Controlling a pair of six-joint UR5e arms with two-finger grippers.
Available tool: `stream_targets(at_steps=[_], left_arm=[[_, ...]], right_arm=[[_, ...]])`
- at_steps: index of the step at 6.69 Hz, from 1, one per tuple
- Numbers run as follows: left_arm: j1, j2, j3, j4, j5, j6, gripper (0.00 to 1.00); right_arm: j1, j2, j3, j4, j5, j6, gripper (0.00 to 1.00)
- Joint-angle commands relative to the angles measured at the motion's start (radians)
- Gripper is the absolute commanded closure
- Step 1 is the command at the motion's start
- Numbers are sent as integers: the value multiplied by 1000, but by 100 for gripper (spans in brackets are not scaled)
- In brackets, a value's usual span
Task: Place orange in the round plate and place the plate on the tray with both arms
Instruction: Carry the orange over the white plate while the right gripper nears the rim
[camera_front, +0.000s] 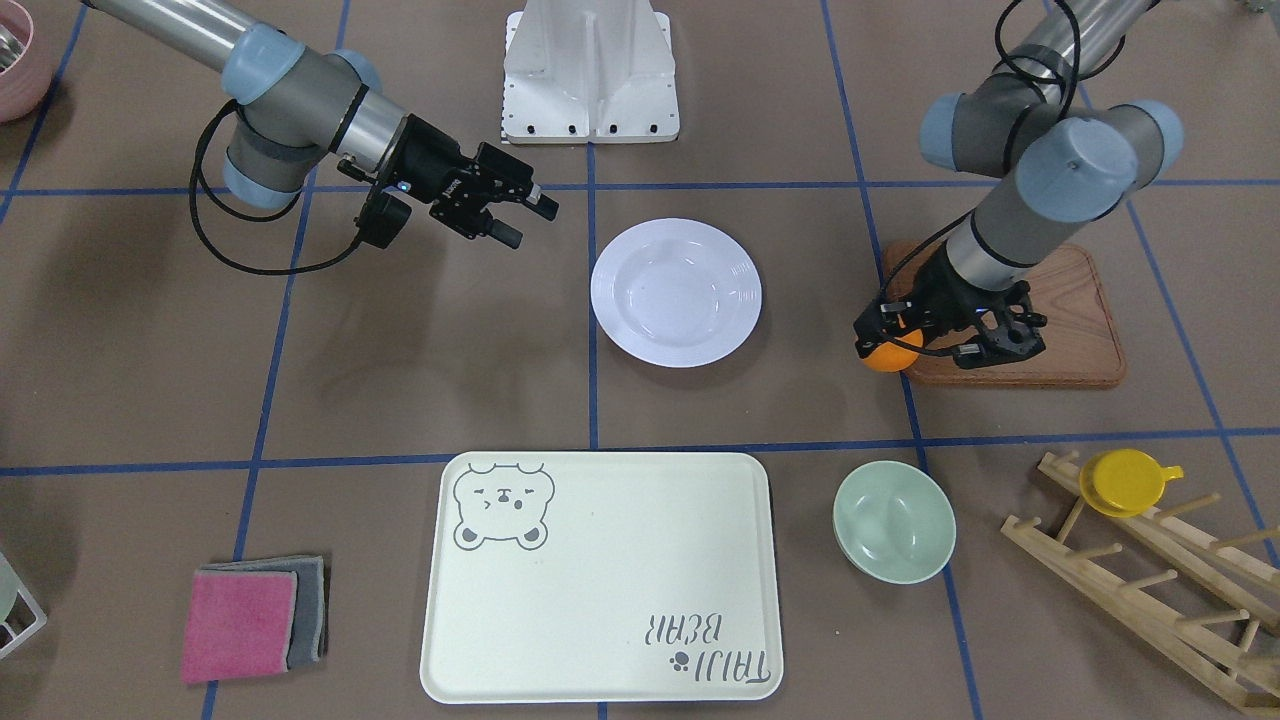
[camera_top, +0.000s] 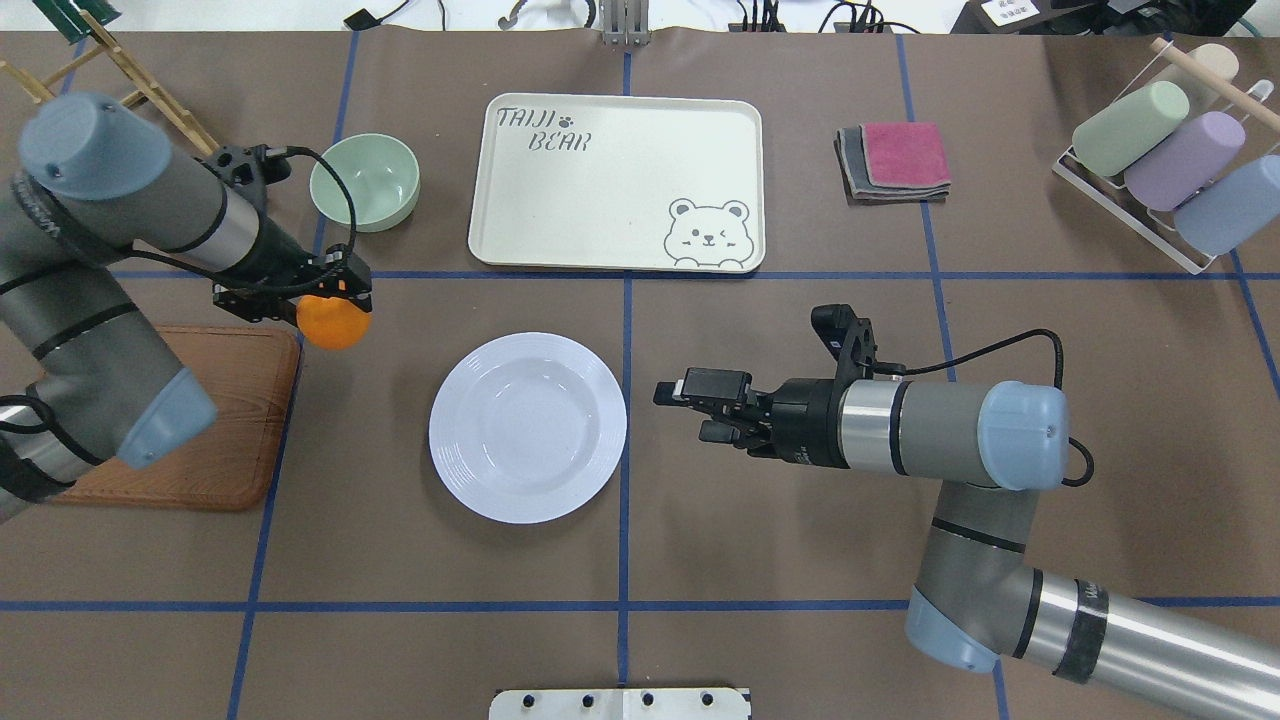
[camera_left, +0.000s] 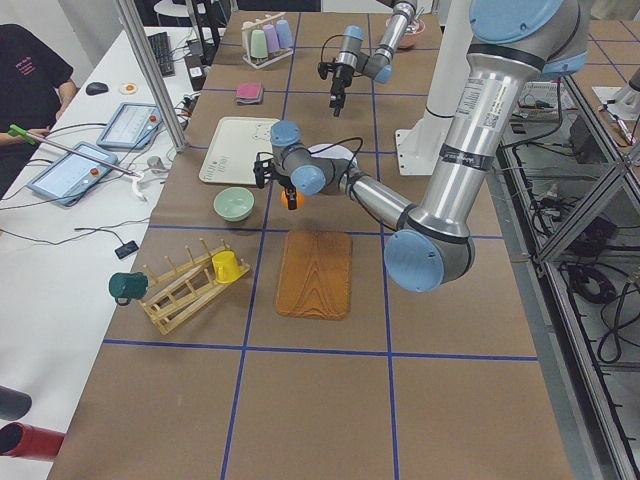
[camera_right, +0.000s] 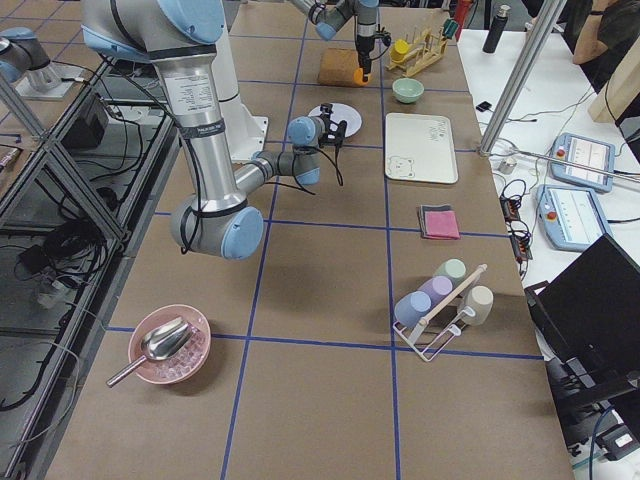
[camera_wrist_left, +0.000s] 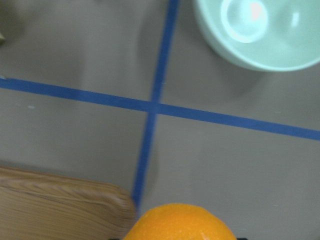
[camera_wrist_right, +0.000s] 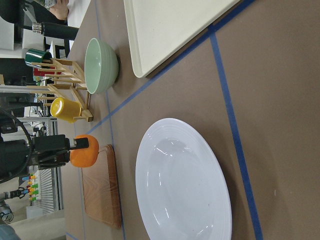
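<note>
The orange is held off the table by my left gripper, which is shut on it beside the far corner of the wooden board. It also shows in the front view as the orange and fills the bottom edge of the left wrist view as the orange. The round plate lies empty at the table's centre, to the orange's right. My right gripper hovers open just right of the plate, its fingers pointing at the rim. The tray lies empty beyond the plate.
A pale-green bowl sits left of the tray, close to the left gripper. Folded pink and grey cloths lie right of the tray. A wire rack of cups stands far right. A wooden peg rack holds a yellow cup.
</note>
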Motion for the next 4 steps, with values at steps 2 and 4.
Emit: stream_targets(at_steps=[2, 4], left_arm=[[129, -97, -7, 28, 88, -109, 23], [189, -120, -6, 28, 120, -143, 22]], right_arm=[[-11, 66, -91, -3, -17, -1, 2], [-11, 119, -137, -6, -46, -1, 3]])
